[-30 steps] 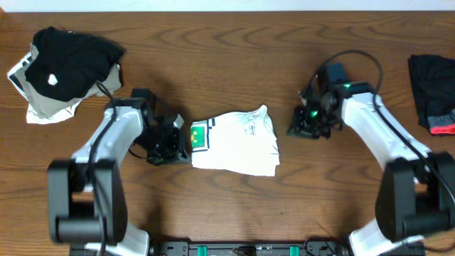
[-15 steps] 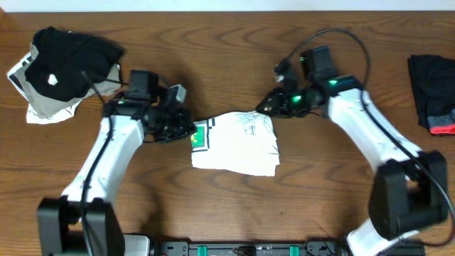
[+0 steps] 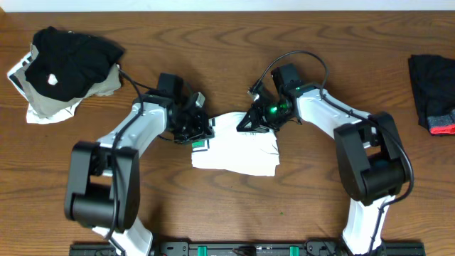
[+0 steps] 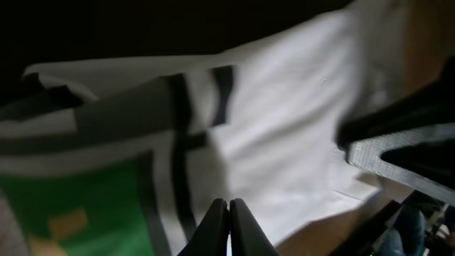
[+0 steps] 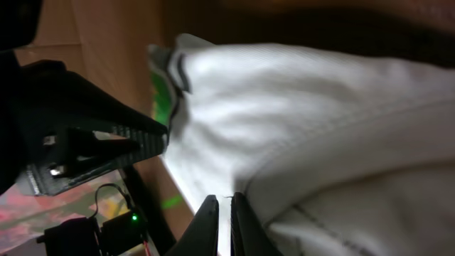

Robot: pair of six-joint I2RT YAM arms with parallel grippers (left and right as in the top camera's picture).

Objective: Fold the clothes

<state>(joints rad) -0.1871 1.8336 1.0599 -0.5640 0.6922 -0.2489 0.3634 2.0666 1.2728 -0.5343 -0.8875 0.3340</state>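
Across the wooden worktop (image 3: 227, 35) we see two white arms reaching inward toward the centre, the left arm (image 3: 131, 131) from 7 o'clock and the right arm (image 3: 327, 117) from 5 o'clock. At 10 o'clock a black garment with a white spot (image 3: 71, 53) is heaped on a pale cloth (image 3: 43, 107). Just below centre lies the white T-shirt (image 3: 238, 149), folded into a compact block and well apart from the other garments. At 3 o'clock, by the edge, we find a black garment with red trim (image 3: 432, 89).

The left fingers (image 4: 213, 227) sit at the shirt's 10 o'clock corner, pressed together over the white cloth. We cannot tell whether any fabric is caught between them. The right fingers (image 5: 206, 224) sit at the shirt's 12 o'clock edge, drawn almost together with only a thin slit between them. White cloth shows behind them, and we cannot tell whether they pinch it. A green mark (image 3: 200, 144) shows on the shirt just beside the left fingers.
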